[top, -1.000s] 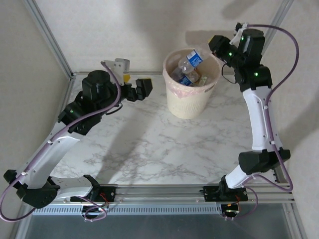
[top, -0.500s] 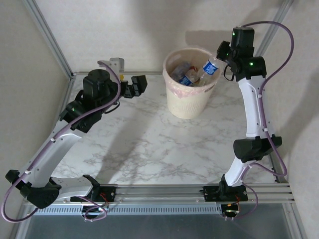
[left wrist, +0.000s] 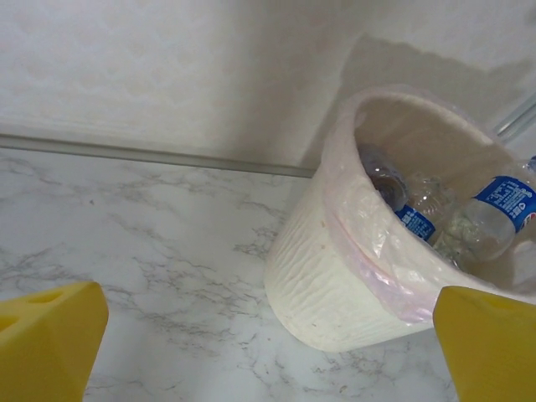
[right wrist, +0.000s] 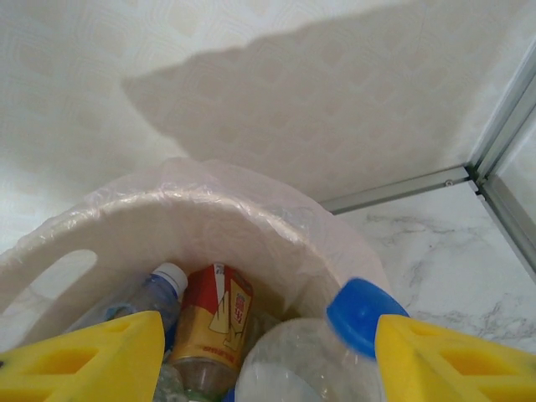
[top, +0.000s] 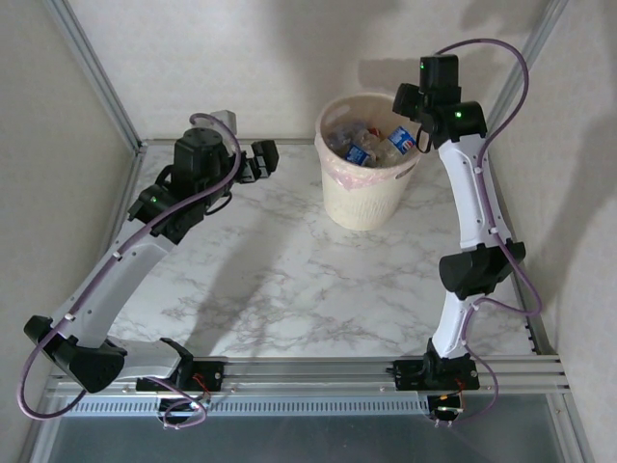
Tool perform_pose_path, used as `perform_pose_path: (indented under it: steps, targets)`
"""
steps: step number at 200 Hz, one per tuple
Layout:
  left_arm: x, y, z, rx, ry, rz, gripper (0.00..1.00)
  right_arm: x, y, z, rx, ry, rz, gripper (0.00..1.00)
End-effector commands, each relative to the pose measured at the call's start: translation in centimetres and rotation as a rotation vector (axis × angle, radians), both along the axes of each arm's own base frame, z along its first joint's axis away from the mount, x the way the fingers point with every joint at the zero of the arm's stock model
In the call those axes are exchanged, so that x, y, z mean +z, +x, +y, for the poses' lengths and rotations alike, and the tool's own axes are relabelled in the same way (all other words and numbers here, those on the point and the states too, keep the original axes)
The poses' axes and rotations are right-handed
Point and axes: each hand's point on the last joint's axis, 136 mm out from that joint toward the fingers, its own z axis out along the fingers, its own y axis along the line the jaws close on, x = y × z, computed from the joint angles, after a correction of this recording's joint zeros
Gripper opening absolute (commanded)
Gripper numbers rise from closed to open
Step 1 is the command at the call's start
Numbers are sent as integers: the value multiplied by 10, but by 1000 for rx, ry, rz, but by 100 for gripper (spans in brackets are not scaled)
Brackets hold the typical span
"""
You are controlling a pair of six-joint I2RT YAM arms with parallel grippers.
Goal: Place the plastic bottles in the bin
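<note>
Soft bright light throws faint shadows on the wall (top: 241, 58) behind the bin (top: 366, 207).

I'm working in what looks like a robotics lab cell: a marble-patterned bench (top: 289, 280) walled by plain pale panels (top: 241, 58) and aluminium posts (top: 92, 68), with the left arm (top: 111, 280) and right arm (top: 472, 193) bolted to a metal rail (top: 318, 371).

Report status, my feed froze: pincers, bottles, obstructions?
Left pincer open, empty. Right pincer open above bin, blue-capped bottle between its fingers. Nothing blocking bin.
</note>
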Motion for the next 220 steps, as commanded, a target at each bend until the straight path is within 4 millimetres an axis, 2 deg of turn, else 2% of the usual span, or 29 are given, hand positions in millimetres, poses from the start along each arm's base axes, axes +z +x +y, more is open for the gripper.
perform_pose_path:
  steps: [1, 37, 57, 82, 124, 165, 200, 220]
  targets:
    - [9, 0, 16, 67, -31, -19, 100, 11, -4, -1, -6, -11, -24, 65]
    - [4, 2, 22, 82, -45, -12, 99, -2, 1, 5, 20, 0, -8, 65]
    - [2, 3, 26, 92, -51, -5, 98, -9, 3, 6, 16, 16, 3, 59]
    - [-2, 3, 31, 95, -56, 5, 97, -28, 7, 2, -25, 8, 49, 57]
    - [-10, 2, 36, 96, -60, 21, 96, -52, 9, 1, -48, 21, 93, 72]
    - [-13, 5, 44, 111, -57, 28, 95, -67, 23, 17, 10, 37, 104, 74]
    - [-14, 6, 47, 117, -63, 32, 95, -60, 33, 36, 80, 21, 60, 72]
    - [-14, 7, 49, 123, -66, 30, 94, -67, 41, 47, 128, 32, 72, 70]
